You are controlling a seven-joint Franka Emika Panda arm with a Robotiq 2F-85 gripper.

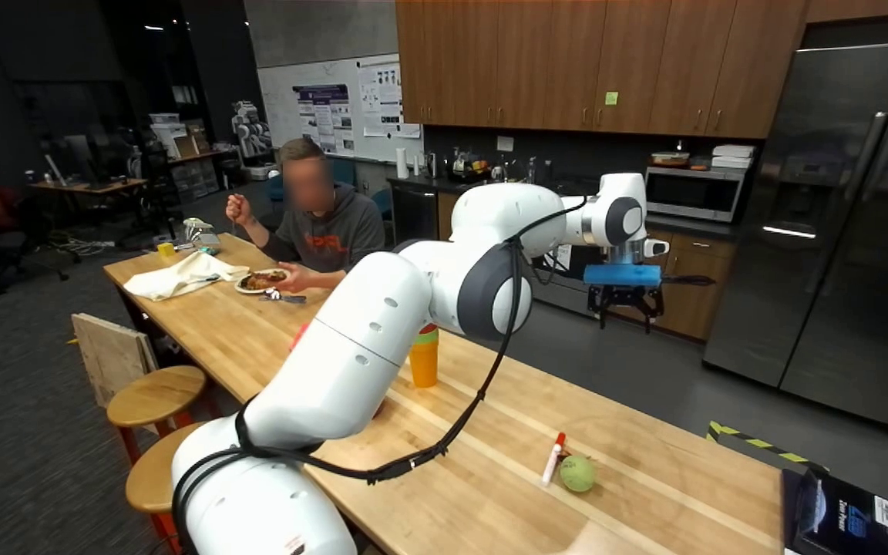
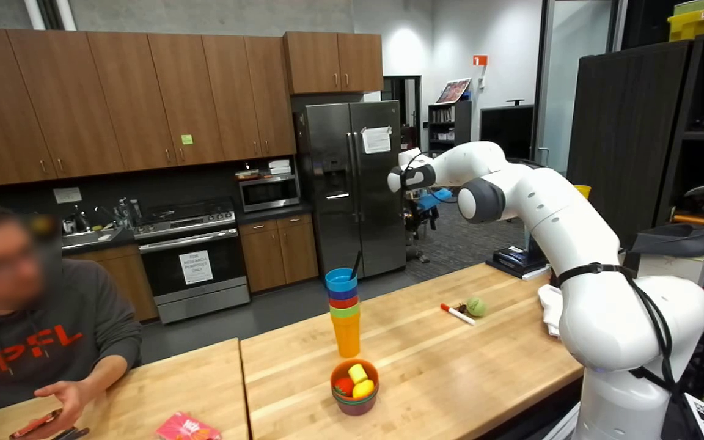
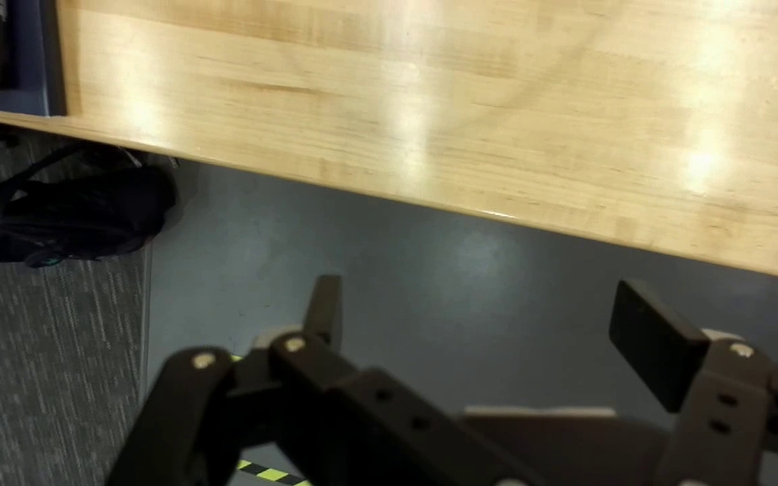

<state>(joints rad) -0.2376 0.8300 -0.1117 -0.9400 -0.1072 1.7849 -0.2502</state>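
Observation:
My gripper (image 1: 626,324) hangs high, pointing down, with its jaws wide apart and nothing between them. In the wrist view, grey floor shows between the black fingers (image 3: 659,344), and the wooden table (image 3: 389,101) runs past beyond them. It touches nothing. On the table lie a white marker with a red cap (image 1: 552,460) and a fuzzy green ball (image 1: 576,473), side by side, with a small dark item between them. Further along stand a tall stack of coloured cups (image 2: 346,330) and a bowl (image 2: 355,408) holding yellow and red pieces.
A seated person (image 2: 52,318) is at the table's far part, near a plate of food (image 1: 247,284) and a pale cloth (image 1: 182,275). Black boxes (image 1: 849,516) lie at the opposite end. A pink packet (image 2: 188,428) is near the person. A fridge (image 1: 822,231) stands behind the gripper.

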